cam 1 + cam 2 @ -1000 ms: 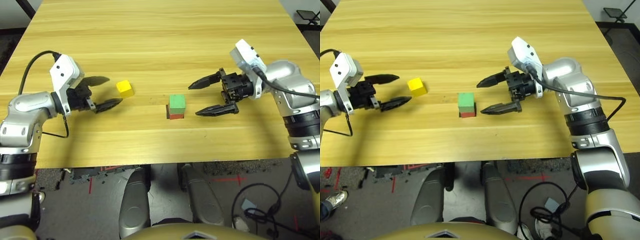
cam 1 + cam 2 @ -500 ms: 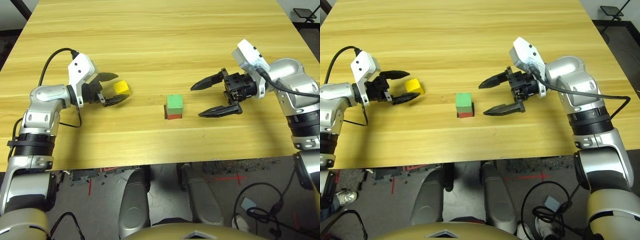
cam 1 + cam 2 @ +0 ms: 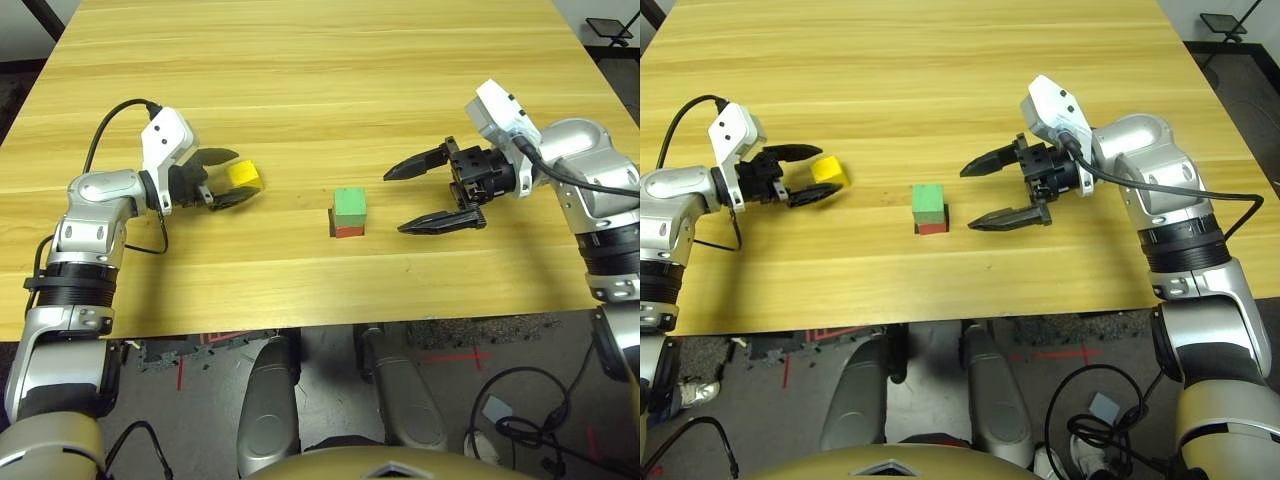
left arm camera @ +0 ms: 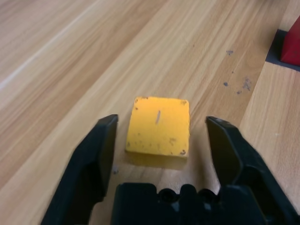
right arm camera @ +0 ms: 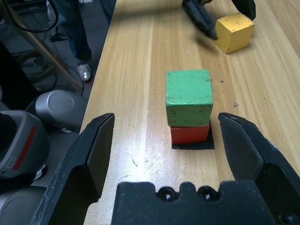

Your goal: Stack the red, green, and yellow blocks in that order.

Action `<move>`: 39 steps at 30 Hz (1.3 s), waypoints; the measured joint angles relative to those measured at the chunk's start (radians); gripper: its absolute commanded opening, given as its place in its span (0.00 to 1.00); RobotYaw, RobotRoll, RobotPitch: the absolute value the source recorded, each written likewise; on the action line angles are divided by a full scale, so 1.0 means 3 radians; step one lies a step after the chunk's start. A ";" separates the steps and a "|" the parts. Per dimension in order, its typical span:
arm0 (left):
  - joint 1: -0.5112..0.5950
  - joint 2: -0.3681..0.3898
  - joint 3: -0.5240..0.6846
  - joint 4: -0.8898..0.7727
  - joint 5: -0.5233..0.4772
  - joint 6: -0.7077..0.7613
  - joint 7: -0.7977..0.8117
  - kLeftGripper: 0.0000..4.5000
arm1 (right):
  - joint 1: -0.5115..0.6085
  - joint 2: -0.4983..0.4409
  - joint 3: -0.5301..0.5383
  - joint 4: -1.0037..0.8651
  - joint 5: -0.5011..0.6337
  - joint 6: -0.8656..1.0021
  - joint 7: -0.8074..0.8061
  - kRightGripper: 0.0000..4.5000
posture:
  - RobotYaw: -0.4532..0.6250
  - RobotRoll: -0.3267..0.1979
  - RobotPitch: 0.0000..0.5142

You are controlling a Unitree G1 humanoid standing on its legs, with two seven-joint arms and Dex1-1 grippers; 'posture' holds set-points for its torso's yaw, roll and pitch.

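The green block sits on the red block, which rests on a flat black patch near the table's middle. The yellow block lies on the table to the left. My left gripper is open with a finger on each side of the yellow block, not touching it. My right gripper hangs open to the right of the two-block stack, a short gap away, with nothing between its fingers.
The wooden table stretches far back, with its front edge close to the robot. Cables and red floor marks lie below the table's front edge. A person's legs and shoe stand beyond the table's front edge, at the left.
My left gripper has reached forward to the right and now straddles the yellow block. The right gripper has stayed in place. The blocks have not moved.
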 measured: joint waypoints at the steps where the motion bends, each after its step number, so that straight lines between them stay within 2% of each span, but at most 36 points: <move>1: 0.0007 0.0000 -0.0002 0.0000 0.0008 0.0000 -0.0001 1.00 | 0.0000 0.0000 0.0000 0.0000 0.0000 0.0000 0.0000 1.00 | 0.41 0.37 0.51; 2: 0.0010 0.0000 -0.0002 0.0000 0.0013 0.0000 -0.0001 1.00 | 0.0000 0.0000 0.0000 0.0001 0.0000 0.0000 0.0000 1.00 | 0.41 0.37 0.51; 5: 0.0010 0.0000 -0.0003 0.0001 0.0014 0.0001 -0.0003 0.84 | 0.0000 0.0001 0.0000 0.0001 0.0000 0.0000 0.0000 1.00 | 0.41 0.37 0.52; 10: 0.0010 -0.0018 -0.0017 0.0006 0.0032 -0.0004 -0.0011 0.45 | -0.0001 0.0003 0.0000 0.0001 0.0000 0.0000 -0.0014 1.00 | 0.41 0.38 0.52; 16: 0.0046 -0.0010 -0.0020 -0.0084 0.0015 0.0075 -0.0085 0.44 | -0.0005 0.0005 -0.0004 0.0001 0.0000 0.0000 -0.0052 1.00 | 0.40 0.38 0.51; 21: 0.0160 0.0312 0.0040 -0.0693 -0.0134 0.0536 -0.0254 0.44 | -0.0005 0.0001 -0.0019 0.0000 0.0002 0.0003 -0.0069 1.00 | 0.42 0.40 0.49; 24: -0.0038 0.0414 0.0106 -0.0971 -0.0268 0.0774 -0.0306 0.44 | -0.0004 0.0000 -0.0020 0.0001 0.0001 0.0002 -0.0072 1.00 | 0.43 0.41 0.49; 28: -0.0356 0.0414 0.0110 -0.1263 -0.0440 0.1094 -0.0309 0.44 | -0.0002 -0.0006 -0.0020 0.0025 -0.0005 -0.0016 -0.0073 1.00 | 0.43 0.44 0.48; 31: -0.0466 0.0307 0.0004 -0.1530 -0.0549 0.1351 -0.0285 0.44 | 0.0006 -0.0014 -0.0019 0.0033 -0.0031 -0.0051 -0.0069 1.00 | 0.43 0.44 0.48; 34: -0.0534 0.0031 -0.0205 -0.1746 -0.0660 0.1590 -0.0221 0.44 | 0.0034 -0.0015 -0.0013 0.0032 -0.0065 -0.0076 -0.0071 1.00 | 0.42 0.44 0.47; 39: -0.0638 -0.0239 -0.0417 -0.1764 -0.0685 0.1671 -0.0133 0.44 | 0.0097 -0.0027 -0.0015 0.0035 -0.0125 -0.0152 -0.0102 1.00 | 0.40 0.45 0.47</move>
